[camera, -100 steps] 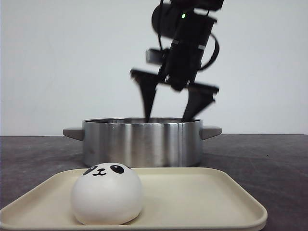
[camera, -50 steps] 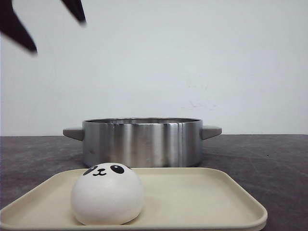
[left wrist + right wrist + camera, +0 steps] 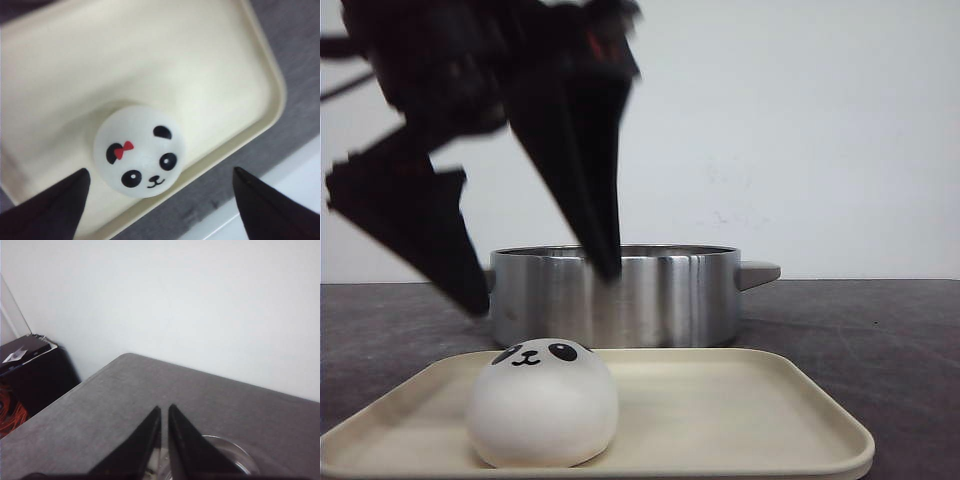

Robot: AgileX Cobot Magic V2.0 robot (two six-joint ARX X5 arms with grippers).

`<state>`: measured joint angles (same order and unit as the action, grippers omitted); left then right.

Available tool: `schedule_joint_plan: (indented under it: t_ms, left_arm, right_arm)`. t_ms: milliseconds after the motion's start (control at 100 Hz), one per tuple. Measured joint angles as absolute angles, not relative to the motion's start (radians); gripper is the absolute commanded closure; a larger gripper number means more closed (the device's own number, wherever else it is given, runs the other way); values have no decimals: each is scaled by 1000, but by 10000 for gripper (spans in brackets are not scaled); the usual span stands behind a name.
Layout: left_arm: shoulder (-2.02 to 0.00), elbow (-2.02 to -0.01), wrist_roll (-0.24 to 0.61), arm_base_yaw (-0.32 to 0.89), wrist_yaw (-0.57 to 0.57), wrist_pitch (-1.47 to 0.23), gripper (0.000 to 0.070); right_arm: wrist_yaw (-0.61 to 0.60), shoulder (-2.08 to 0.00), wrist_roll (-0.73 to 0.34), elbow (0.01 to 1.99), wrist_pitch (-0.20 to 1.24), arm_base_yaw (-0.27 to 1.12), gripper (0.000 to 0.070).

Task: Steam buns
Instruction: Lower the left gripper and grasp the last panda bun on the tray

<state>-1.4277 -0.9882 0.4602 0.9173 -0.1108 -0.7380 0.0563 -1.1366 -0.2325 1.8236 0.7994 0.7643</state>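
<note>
Resting on the cream tray at the lower left of the front view, a single panda bun faces upward. Behind the tray, at frame centre, stands a steel pot with grey side handles; its contents cannot be seen. The left claw fills the upper left, blurred, its two dark fingers spread wide above the bun and holding nothing. The worktop is dark grey against a white wall.

Left wrist view: the bun, here showing a red bow, lies at lower centre on the tray near its rim, between the wide-spread fingertips.

Right wrist view: the right claw is nearly closed and empty, above the grey worktop and the pot rim at lower right.
</note>
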Motion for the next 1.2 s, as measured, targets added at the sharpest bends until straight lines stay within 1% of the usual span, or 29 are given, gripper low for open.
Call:
schedule_joint_plan:
  t_ms: [170,360,430,460,500,530,570,580,590,610,640,810,900,980,1050,1120,1200]
  left_arm:
    - [-1520,-988,460,918,-111,-736,149]
    - [-1579,-988,460,919,-110,-725,150]
    - [-1586,-988,460,919,-110,-720,173]
    - [-1586,-988,460,919,-110,-717,222]
    - [-1586,-988,460,919,-104,-711,330]
    - [-1586,-988,460,919,-100,-708,454]
    - [-1586,-988,459,919,-85,-708,675]
    - [-1586,-988,459,919,-82,-708,700]
    - [-1586,-988,459,919,-79,-708,700]
    - [-1586,-988,459,919,-76,-708,678]
    - [-1586,-988,459,919,-75,-707,693]
    - [-1581,-990,434,919,-69,-707,691]
    - [-1543,-1004,424,919,-64,-717,691]
    - [-1472,-1053,407,920,-48,-706,691]
    - [-1404,-1121,392,920,-6,-677,691]
    - [-1360,-1190,362,907,39,-646,691]
    - [-1350,-1248,315,865,71,-640,691]
  right_arm:
    - [76,-1107,-233,1824,821,765,682]
    - [79,-1099,-233,1824,865,765,683]
    - [79,-1100,-233,1824,879,765,683]
    - [79,-1100,-233,1824,883,765,683]
    - [79,-1100,-236,1824,887,765,683]
    - [79,-1100,-236,1824,889,765,683]
    - [79,-1100,-240,1824,889,765,683]
    - [79,-1100,-240,1824,889,765,682]
    - [79,-1100,-240,1824,889,765,683]
    - [79,-1100,-241,1824,889,765,683]
    - [79,-1100,-241,1824,889,765,683]
    - [79,-1100,-244,1824,890,765,683]
    - [79,-1100,-245,1824,890,765,682]
    - [79,-1100,-248,1824,890,765,683]
    - [80,-1100,-250,1824,890,765,682]
    - [89,-1100,-251,1824,890,765,683]
    - [109,-1101,-251,1824,890,765,682]
